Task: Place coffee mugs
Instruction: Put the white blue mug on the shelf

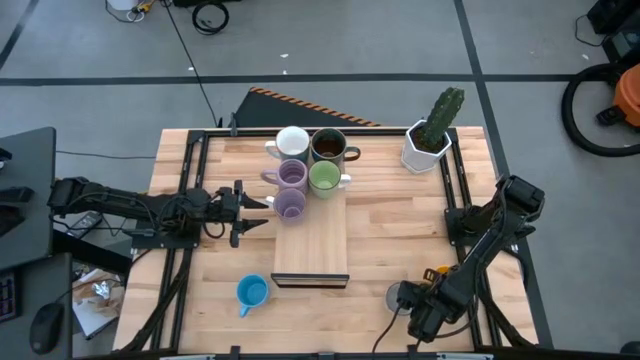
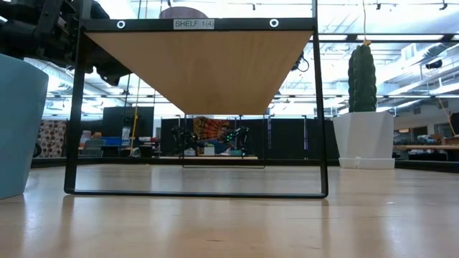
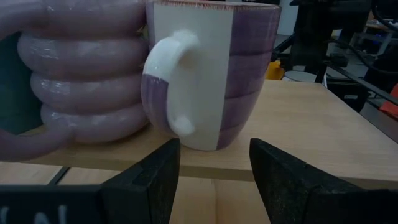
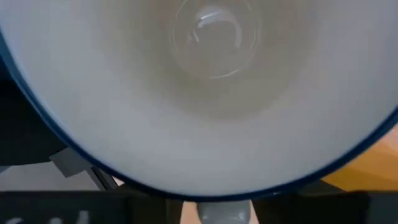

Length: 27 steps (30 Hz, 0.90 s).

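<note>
Several coffee mugs stand at the far end of the wooden shelf board [image 1: 312, 245]: a white one [image 1: 292, 140], a dark brown one [image 1: 328, 147], a green one [image 1: 323, 179] and two lilac ones [image 1: 291, 175] [image 1: 289, 204]. A blue mug [image 1: 252, 291] stands on the table near the front edge. My left gripper [image 3: 214, 174] is open and level, just short of the handle [image 3: 171, 81] of a purple-and-white mug [image 3: 242, 68]. My right gripper [image 1: 410, 300] points down over a mug [image 4: 205, 93] that is white inside with a dark blue rim, at the near right.
A white faceted pot with a cactus [image 1: 432, 135] stands at the far right corner. A small orange thing [image 1: 437, 272] lies beside my right arm. Black rails [image 1: 185, 190] run along the table's left and right sides. The shelf's black frame [image 2: 195, 192] rests on the table.
</note>
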Available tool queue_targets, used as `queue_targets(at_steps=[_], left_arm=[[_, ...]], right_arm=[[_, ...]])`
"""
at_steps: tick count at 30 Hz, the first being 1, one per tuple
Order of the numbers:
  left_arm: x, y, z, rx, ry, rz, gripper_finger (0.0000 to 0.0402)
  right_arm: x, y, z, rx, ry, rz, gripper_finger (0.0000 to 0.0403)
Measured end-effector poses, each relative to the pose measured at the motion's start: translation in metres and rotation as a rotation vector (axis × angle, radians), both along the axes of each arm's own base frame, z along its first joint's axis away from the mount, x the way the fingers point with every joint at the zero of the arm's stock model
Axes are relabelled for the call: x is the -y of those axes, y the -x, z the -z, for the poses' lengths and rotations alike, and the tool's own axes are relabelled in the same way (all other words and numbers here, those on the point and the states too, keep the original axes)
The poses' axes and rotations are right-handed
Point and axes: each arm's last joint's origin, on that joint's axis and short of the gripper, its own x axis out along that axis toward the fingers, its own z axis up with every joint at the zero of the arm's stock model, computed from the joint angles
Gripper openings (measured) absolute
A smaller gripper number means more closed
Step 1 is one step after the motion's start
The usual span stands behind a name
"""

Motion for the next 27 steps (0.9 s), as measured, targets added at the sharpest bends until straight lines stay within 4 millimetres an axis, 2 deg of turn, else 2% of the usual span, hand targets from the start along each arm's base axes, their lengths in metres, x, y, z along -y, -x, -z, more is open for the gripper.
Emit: queue_targets(at_steps=[11,20,27], left_arm=[[0.0,0.0,0.0,0.0,0.0,0.0,0.0201],[0.0,0.0,0.0,0.0,0.0,0.0,0.0201],[0.0,0.0,0.0,0.0,0.0,0.0,0.0201]], right_arm=[[0.002,0.0,0.0,0.025,0.037,-0.003,0.0078],[0.013,-0.005,0.0,0.005,0.088,-0.014,0.0079],[0.039,-0.014,-0.008,-0.045,0.149,-0.042,0.0079]])
